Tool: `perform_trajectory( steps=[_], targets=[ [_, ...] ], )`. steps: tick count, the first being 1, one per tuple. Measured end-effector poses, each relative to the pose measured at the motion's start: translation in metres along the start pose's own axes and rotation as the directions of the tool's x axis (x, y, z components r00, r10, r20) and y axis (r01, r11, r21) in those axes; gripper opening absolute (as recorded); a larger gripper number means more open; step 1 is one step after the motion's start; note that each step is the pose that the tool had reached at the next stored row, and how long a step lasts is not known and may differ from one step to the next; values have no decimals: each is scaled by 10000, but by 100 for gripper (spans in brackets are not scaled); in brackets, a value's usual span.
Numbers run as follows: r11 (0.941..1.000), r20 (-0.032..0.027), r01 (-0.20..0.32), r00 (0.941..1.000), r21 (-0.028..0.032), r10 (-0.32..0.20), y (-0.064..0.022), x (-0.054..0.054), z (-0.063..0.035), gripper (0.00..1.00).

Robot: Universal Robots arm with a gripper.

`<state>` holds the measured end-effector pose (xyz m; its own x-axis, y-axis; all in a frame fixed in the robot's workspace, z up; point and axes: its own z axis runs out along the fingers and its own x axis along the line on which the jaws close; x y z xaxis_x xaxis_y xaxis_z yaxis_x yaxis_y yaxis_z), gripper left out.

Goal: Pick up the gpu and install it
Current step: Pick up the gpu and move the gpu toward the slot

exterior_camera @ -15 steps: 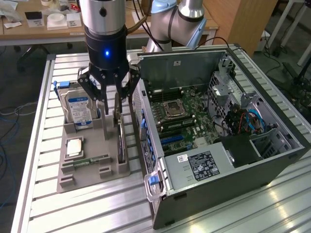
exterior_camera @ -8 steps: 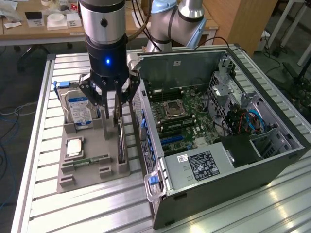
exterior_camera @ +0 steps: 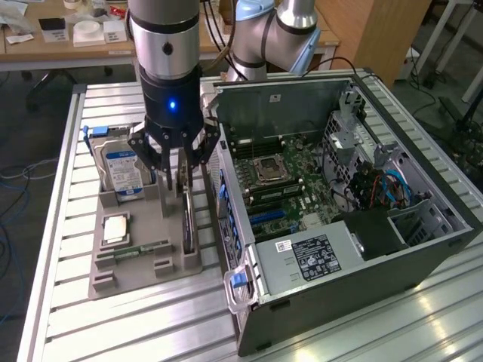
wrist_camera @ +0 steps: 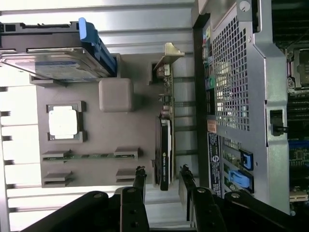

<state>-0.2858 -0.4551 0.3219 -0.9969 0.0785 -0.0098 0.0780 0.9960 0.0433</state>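
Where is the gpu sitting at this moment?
The gpu stands on edge in the gray tray, along the tray's side nearest the open computer case, in the exterior view's left half, with the gripper directly above it.

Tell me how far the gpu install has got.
Done: gripper lined up at the gpu, its open jaws either side of it. In hand: nothing; the gpu stands on edge in the grey tray, ungripped. Left: pick-up and install into the computer case.

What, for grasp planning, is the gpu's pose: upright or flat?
Upright: the gpu stands on edge, slotted in the grey tray, thin side up.
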Motion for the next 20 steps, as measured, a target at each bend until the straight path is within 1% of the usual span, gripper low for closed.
perform_trajectory(
  steps=[6,11,16,18,20],
  targets=[
    [10000,1,2,10000,-1,-2,-3,-17,104,42],
    [10000,2,0,10000,-2,0,-4,-17,111,42],
    [10000,0,1,10000,1,-1,-5,-41,200,42],
    [10000,1,1,10000,-1,-1,-5,-59,274,42],
    [10000,0,0,10000,0,0,-3,-59,310,42]
  ],
)
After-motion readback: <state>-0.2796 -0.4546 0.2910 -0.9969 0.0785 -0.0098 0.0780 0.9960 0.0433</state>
